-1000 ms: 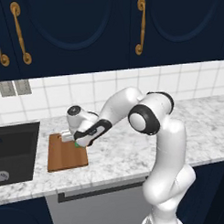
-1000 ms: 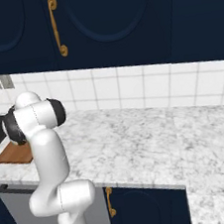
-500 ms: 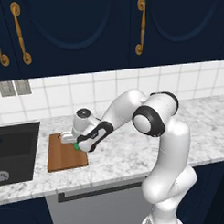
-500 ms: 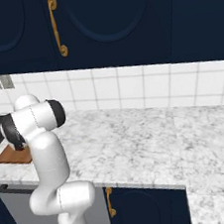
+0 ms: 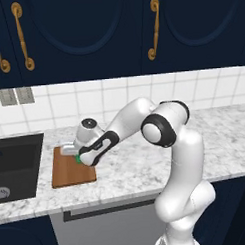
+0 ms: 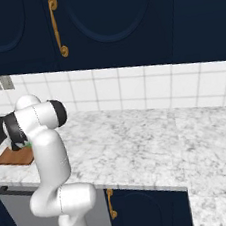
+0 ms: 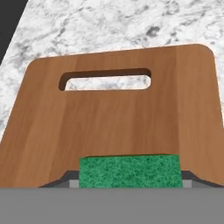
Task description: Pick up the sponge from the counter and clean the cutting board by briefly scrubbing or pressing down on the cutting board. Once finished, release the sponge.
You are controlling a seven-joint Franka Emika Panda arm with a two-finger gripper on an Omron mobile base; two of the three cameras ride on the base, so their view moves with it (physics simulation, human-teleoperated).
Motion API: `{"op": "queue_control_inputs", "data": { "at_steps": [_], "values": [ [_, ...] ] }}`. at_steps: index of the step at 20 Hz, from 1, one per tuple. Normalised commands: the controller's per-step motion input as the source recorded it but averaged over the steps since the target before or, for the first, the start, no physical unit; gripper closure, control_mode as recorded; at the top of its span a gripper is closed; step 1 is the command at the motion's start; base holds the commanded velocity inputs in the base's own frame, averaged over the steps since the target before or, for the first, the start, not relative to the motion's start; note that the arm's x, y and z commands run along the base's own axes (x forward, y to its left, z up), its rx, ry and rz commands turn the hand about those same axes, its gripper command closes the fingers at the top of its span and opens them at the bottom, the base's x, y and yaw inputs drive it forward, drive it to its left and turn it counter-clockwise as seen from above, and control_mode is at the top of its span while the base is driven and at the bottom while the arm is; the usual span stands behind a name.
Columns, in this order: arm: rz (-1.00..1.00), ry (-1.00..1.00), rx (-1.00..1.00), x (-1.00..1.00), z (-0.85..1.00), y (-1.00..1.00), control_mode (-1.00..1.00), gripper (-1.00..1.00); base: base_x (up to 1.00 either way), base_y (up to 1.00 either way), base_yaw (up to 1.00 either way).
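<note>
Though over board [image 7: 118, 118] — sponge [image 7: 130, 171] between pincer [image 7: 130, 183] tips

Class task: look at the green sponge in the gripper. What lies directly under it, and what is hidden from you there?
The wooden cutting board lies under the sponge, on the marbled counter. Hidden: their contact.

Pincer [image 7: 130, 183] clamped, arm outstretched left

Both base views flank the cutting board [image 5: 71, 171]; hand view overhead.
</note>
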Motion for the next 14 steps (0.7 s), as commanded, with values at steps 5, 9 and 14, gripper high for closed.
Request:
{"op": "queue_control_inputs", "data": {
  "at_steps": [5, 9, 14],
  "values": [
    [-0.05, 0.00, 0.00, -0.17, -0.02, 0.80, -1.00, 1.00, 0.00, 0.00, 0.00],
    [-0.11, 0.00, 0.06, -0.27, -0.02, 0.54, -1.00, 1.00, 0.00, 0.00, 0.00],
    [-0.11, 0.00, 0.06, -0.50, -0.09, 0.16, -1.00, 1.00, 0.00, 0.00, 0.00]
  ]
}}
